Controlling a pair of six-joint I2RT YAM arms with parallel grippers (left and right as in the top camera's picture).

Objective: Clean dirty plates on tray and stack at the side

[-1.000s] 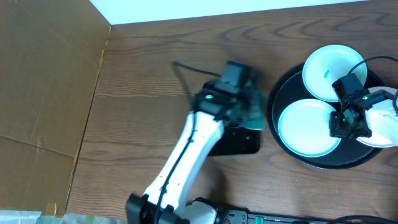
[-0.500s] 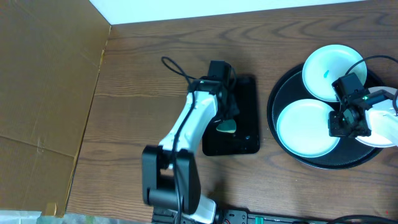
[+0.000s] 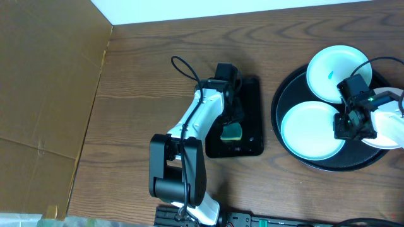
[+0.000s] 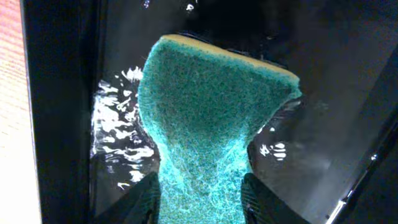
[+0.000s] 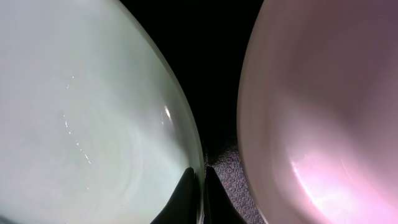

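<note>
Cardboard: a brown sheet (image 3: 50,94) is covering the far left of the wooden tabletop (image 3: 145,57).
Left arm: the white arm (image 3: 196,123) is reaching up from the near edge, with a black cable (image 3: 183,66) looping beside its wrist.
Small tray: a black rectangular tray (image 3: 252,94) is lying mid-tabletop, well apart from the cardboard and just left of the round one; its floor is glistening with droplets.
Left pincer: the pincer (image 4: 200,193) is squeezing the green sponge (image 4: 211,124) at its narrow waist, inside the small tray.
Tray: the round black tray (image 3: 276,116) is sitting at the right, carrying all three plates.
Plates: the smeared plate (image 3: 331,69) is lying at the back, the mint plate (image 3: 309,129) in front of it, and the right plate (image 3: 391,129) is partly hiding under the right arm.
Right pincer: the right pincer (image 5: 199,183) is clamping its nearly closed fingertips on the mint plate's rim, blocking the gap to the right plate.
Change: a second ago the left arm was blurring over the small tray's right side; now it is hanging over the small tray, while the right arm and plates are staying put.
</note>
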